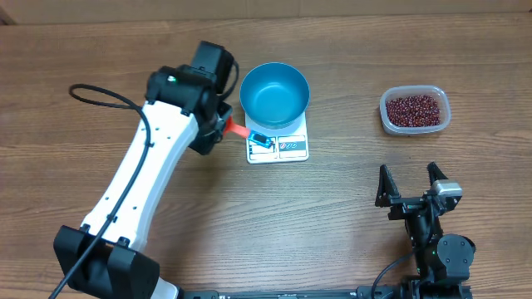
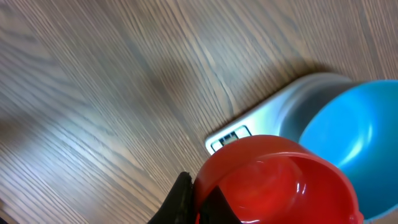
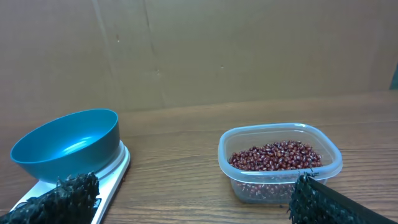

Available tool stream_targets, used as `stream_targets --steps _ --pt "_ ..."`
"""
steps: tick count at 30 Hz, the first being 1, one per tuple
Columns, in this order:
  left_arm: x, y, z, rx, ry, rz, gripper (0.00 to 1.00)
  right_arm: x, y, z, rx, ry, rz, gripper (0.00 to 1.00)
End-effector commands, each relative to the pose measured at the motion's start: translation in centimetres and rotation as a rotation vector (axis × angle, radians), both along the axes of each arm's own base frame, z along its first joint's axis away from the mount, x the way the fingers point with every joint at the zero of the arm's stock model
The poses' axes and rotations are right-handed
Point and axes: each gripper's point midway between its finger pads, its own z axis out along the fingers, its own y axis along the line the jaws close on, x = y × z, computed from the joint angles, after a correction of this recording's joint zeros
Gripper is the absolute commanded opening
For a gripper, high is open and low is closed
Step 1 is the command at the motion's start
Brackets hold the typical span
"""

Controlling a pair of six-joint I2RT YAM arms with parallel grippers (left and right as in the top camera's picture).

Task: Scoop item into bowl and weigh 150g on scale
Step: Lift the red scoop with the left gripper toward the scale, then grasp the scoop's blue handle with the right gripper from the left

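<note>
The blue bowl (image 1: 274, 93) sits empty on the white scale (image 1: 287, 149), whose display faces the table's front. My left gripper (image 1: 224, 124) hovers just left of the scale, shut on a red scoop (image 1: 236, 129). In the left wrist view the scoop (image 2: 280, 180) looks empty, pinched at its rim between the black fingers (image 2: 181, 199), with the scale (image 2: 261, 118) and bowl (image 2: 354, 140) beyond. The beans (image 1: 413, 108) fill a clear tub at the right. My right gripper (image 1: 411, 188) stands open near the front edge, with nothing in it, facing the beans (image 3: 277, 155) and the bowl (image 3: 68, 143).
The clear plastic tub (image 1: 386, 116) holding the beans stands about a bowl's width right of the scale. Bare wooden table lies between scale and tub. A brown cardboard wall (image 3: 199, 50) backs the table. A black cable (image 1: 100, 95) loops off the left arm.
</note>
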Motion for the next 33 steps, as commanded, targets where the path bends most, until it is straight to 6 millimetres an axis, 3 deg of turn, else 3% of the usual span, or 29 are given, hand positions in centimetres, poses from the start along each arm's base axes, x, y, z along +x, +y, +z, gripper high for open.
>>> stream_targets --steps 1,8,13,16,22,26,29,33 --pt "-0.1 -1.6 1.6 -0.063 -0.059 0.108 0.04 0.0 0.0 -0.2 0.001 -0.003 -0.005 1.0" --pt "0.3 -3.5 1.8 -0.127 -0.087 0.15 0.04 0.0 0.0 -0.2 0.001 -0.004 -0.004 1.0" --pt "0.7 -4.0 2.0 -0.142 -0.108 0.142 0.04 -0.1 0.9 0.0 0.295 0.024 0.043 1.0" --pt "0.7 -4.0 2.0 -0.142 -0.108 0.142 0.04 -0.5 1.8 0.4 0.37 0.066 0.093 1.0" --pt "1.1 -4.2 2.1 -0.152 -0.124 0.141 0.04 -1.6 1.0 3.7 0.408 0.148 0.035 1.0" --pt "1.3 -4.4 2.2 -0.159 -0.13 0.14 0.04 -1.0 0.6 6.0 0.417 0.28 0.002 1.0" --pt "1.3 -4.3 2.2 -0.161 -0.13 0.146 0.04 0.4 1.8 7.3 0.441 0.408 0.058 1.0" --pt "1.2 -4.6 2.2 -0.178 -0.121 0.146 0.04 2.5 6.9 9.7 0.53 0.555 0.378 1.0"
